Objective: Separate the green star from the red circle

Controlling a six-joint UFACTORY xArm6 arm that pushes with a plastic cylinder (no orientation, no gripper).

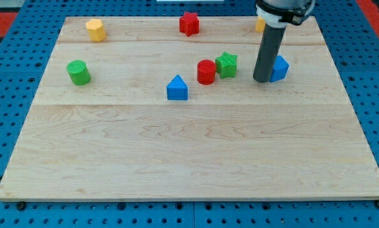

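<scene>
Wooden board [189, 152] with coloured blocks. The green star-shaped block [227, 64] touches the red cylindrical circle block [206, 71] at its 2 o'clock. My tip [262, 80], a bare rod grasping nothing, stands at the star's 3 o'clock, against a blue block [279, 68].

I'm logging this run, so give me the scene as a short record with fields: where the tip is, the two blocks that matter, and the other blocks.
tip: my tip is at the view's right, against the blue block
green star: touching the red circle, on its right
gap to tip: star lies left of the tip, apart
other blocks: blue house shape, green cylinder, yellow block, red star
surface: wooden board
</scene>
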